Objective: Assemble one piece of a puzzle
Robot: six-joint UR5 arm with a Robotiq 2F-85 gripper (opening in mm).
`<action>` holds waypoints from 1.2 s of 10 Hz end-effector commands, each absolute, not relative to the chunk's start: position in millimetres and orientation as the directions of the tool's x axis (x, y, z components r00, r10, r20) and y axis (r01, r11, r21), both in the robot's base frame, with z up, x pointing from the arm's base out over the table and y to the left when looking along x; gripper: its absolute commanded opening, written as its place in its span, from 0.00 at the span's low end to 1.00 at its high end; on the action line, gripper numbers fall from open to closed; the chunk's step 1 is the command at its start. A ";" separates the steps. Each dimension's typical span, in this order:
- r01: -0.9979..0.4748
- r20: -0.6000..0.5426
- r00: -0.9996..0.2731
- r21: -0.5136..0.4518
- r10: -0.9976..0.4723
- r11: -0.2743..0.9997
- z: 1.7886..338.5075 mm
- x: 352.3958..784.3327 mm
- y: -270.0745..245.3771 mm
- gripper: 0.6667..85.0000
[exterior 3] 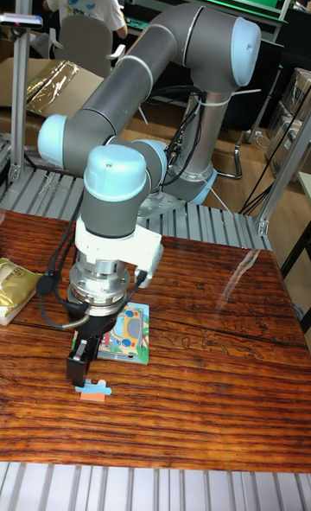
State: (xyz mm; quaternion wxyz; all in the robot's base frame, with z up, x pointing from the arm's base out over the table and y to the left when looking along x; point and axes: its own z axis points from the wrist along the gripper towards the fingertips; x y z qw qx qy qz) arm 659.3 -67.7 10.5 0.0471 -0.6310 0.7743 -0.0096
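On the dark wooden table (216, 407), the gripper (85, 357) is hanging low over the front left area, its black fingers pointing down just above a small blue-and-orange puzzle piece (93, 387); whether they are gripping it, or how wide they are standing, I cannot tell. Just beside it, the puzzle board (130, 332) with a cartoon car is lying flat. A gold packet (15, 289) is sitting at the left edge.

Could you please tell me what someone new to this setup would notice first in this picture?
The big grey robot arm with pale blue joint caps dominates, bending down over the reddish wooden table. Its hand hangs just above a small blue-and-orange puzzle piece, beside a colourful cartoon puzzle board.
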 end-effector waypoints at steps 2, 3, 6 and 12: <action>-0.998 -0.056 -0.042 -0.044 -0.998 0.045 9.9 653.9 -63.6 0.68; -0.999 -0.062 -0.018 -0.036 -0.998 0.020 8.2 653.3 -61.4 0.68; -0.999 -0.069 0.025 -0.031 -0.997 -0.023 4.7 655.7 -58.5 0.68; -0.998 -0.043 0.034 -0.059 -0.998 -0.032 5.1 667.5 -61.9 0.70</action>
